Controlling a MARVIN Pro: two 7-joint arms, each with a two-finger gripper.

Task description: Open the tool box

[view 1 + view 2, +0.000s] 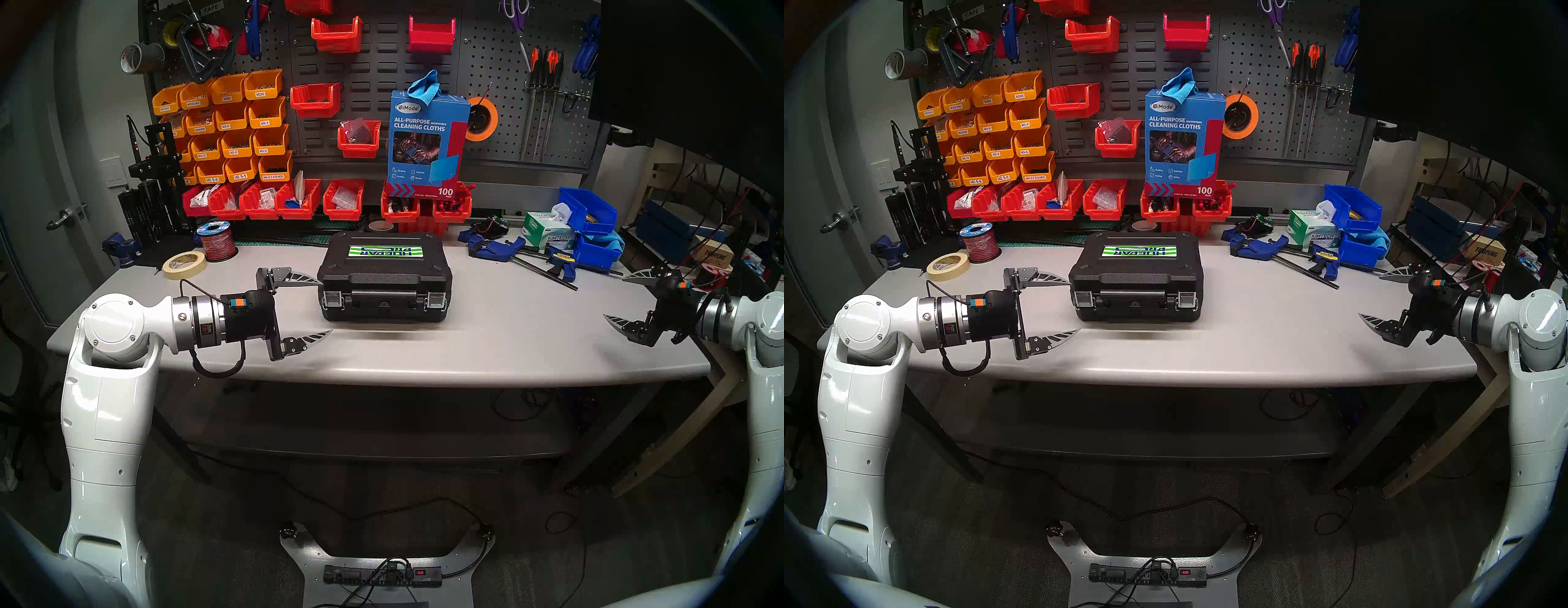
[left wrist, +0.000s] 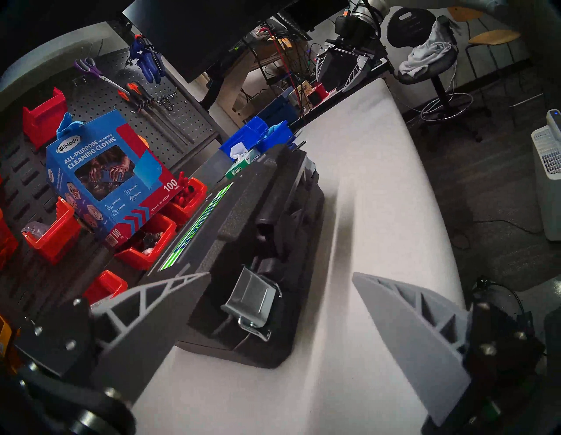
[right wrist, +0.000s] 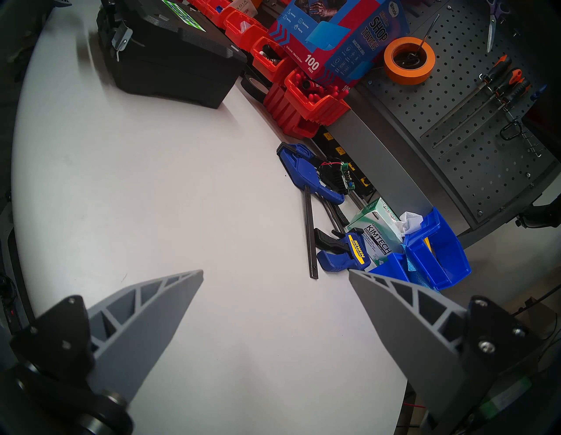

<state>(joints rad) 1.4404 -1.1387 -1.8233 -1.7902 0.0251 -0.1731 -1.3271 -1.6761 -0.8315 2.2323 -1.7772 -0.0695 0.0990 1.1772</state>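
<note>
The black tool box (image 1: 384,271) lies shut in the middle of the grey table (image 1: 509,339), its green-and-white label (image 1: 385,251) on the lid. Its handle and two silver latches face me: the left latch (image 1: 332,298) and the right latch (image 1: 436,300). My left gripper (image 1: 324,306) is open and empty, its tips just left of the box's front left corner. In the left wrist view the left latch (image 2: 252,299) sits between the open fingers (image 2: 170,306), a little ahead of them. My right gripper (image 1: 615,297) is open and empty at the table's right edge, far from the box (image 3: 170,51).
Blue bar clamps (image 1: 509,250), a Kimtech tissue box (image 1: 547,231) and blue bins (image 1: 587,212) lie at the back right. A masking tape roll (image 1: 185,264) and a red wire spool (image 1: 217,241) sit at the back left. Red bins (image 1: 297,199) line the pegboard's foot.
</note>
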